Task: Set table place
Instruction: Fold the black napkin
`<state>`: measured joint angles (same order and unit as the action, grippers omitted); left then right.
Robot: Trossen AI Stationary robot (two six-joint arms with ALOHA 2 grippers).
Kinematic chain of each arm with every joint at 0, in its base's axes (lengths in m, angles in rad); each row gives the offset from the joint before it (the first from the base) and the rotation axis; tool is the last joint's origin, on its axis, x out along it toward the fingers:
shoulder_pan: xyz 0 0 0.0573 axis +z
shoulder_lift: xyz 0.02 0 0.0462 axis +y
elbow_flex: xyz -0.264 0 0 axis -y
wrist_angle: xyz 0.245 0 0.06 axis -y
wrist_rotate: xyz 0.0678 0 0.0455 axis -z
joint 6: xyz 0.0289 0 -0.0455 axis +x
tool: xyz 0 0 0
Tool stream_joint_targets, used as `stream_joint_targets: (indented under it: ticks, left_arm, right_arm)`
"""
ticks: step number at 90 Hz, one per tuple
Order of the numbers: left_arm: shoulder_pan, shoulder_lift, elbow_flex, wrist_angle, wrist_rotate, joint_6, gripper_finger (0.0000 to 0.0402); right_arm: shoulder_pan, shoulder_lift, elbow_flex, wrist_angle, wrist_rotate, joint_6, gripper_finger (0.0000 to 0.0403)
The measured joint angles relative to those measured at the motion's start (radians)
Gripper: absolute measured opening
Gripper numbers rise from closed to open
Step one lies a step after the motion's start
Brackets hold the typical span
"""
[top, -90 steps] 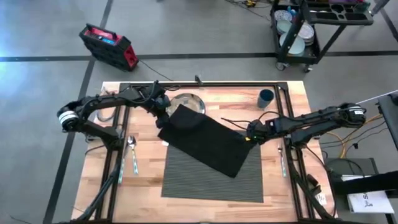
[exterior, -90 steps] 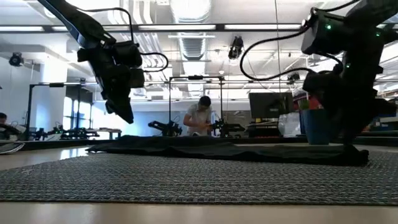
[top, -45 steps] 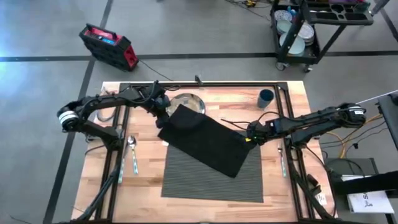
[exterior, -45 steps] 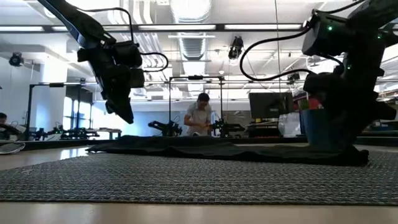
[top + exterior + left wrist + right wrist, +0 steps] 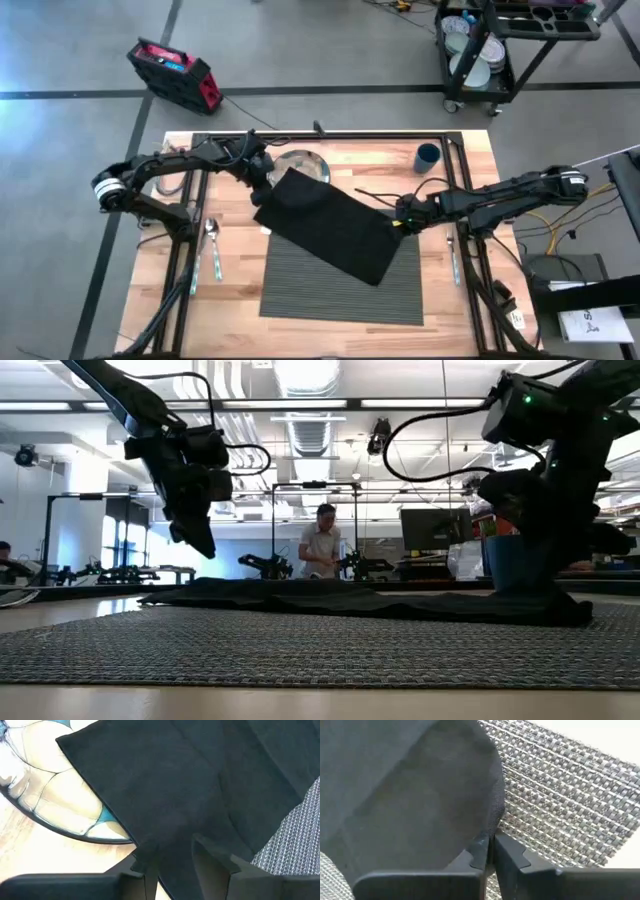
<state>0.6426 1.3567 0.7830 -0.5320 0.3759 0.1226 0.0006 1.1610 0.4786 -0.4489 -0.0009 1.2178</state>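
**Napkin pinched over placemat**

High: black napkin (image 5: 335, 228) lies diagonally across placemat (image 5: 345, 280) and plate (image 5: 298, 164) on table (image 5: 450, 310).
Right wrist: right gripper (image 5: 491, 851) clamped on napkin edge.
Left wrist: left gripper (image 5: 172, 855) parted above napkin.

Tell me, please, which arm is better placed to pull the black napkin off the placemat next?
Probably the right. The right gripper is already shut on the black napkin's edge over the placemat. The left gripper hangs open above the napkin's far corner, which overlaps the plate.
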Motion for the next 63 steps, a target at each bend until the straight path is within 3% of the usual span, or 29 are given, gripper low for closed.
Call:
stream_joint_targets:
  ticks: [27, 63]
  left_arm:
    - [0.0, 0.0, 0.0, 0.001, 0.0, 0.0, 0.0078]
    - [0.0, 0.0, 0.0, 0.027, 0.0, -0.027, 0.0093]
  right_arm:
    - [0.035, 0.0, 0.005, 0.05, -0.034, 0.101, 0.0001]
    - [0.077, -0.003, 0.025, 0.066, -0.022, 0.078, 0.0]
